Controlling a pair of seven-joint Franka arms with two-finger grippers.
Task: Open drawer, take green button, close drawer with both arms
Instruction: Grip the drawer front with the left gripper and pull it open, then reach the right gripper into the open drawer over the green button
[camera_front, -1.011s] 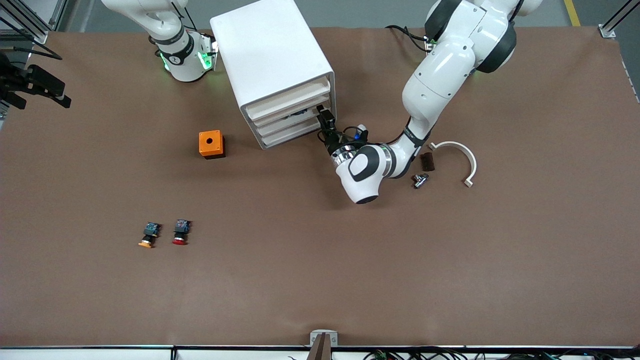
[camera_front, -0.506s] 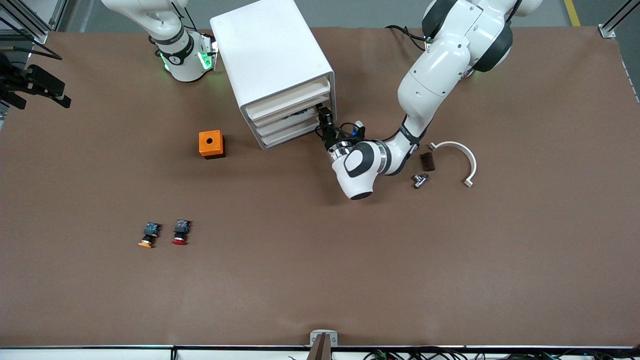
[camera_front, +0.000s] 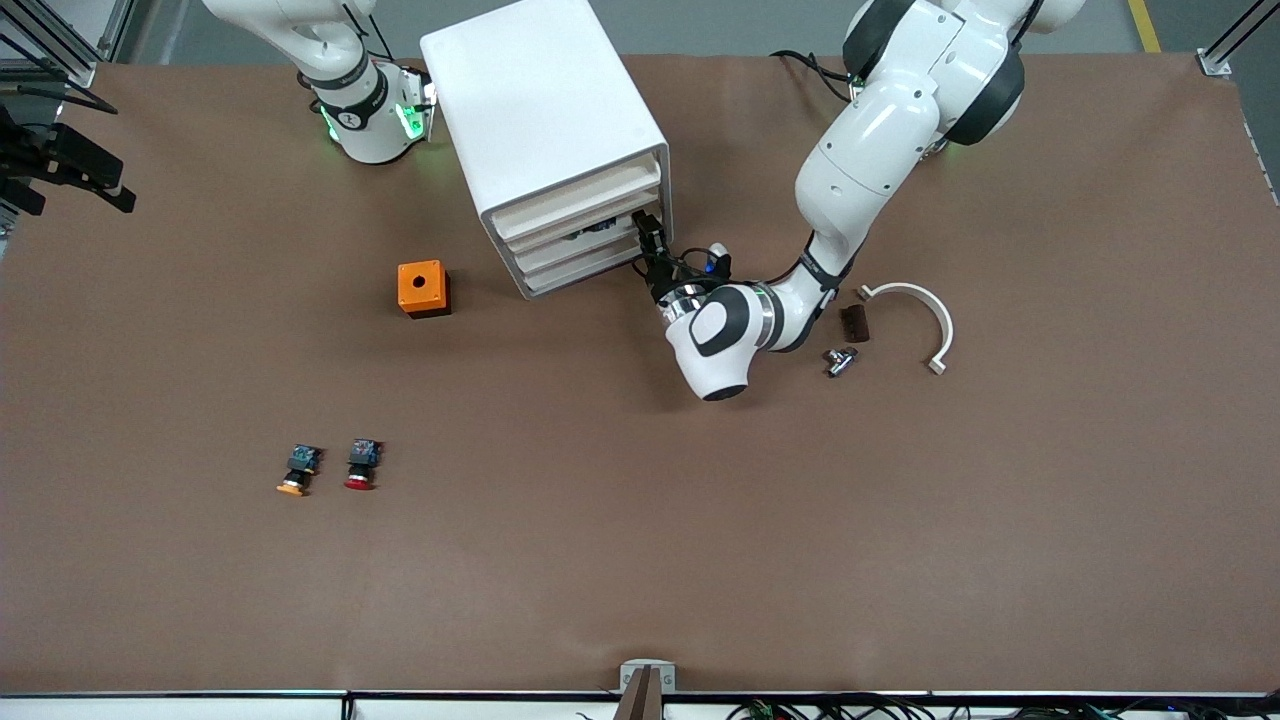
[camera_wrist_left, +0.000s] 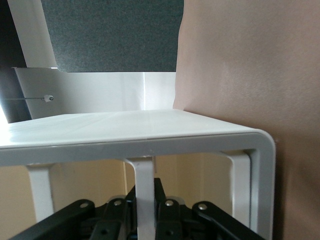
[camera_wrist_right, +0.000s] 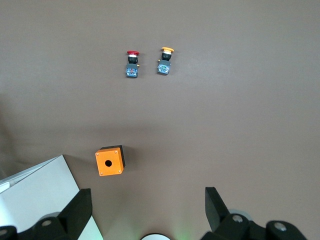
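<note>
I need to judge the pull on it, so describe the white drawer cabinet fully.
The big white rounded plastic cabinet stands on the brown table, toward the robots' bases, turned at an angle. Four shallow white tray-drawers are stacked in its front, all about flush. The left gripper is shut on the front edge of one drawer at the corner toward the left arm's end. The small orange box stands apart beside it.

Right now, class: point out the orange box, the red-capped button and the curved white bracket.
orange box (camera_front: 421, 286), front view, its top face beside the hole.
red-capped button (camera_front: 361, 465), front view, its dark body.
curved white bracket (camera_front: 938, 318), front view, the arc's bend.
</note>
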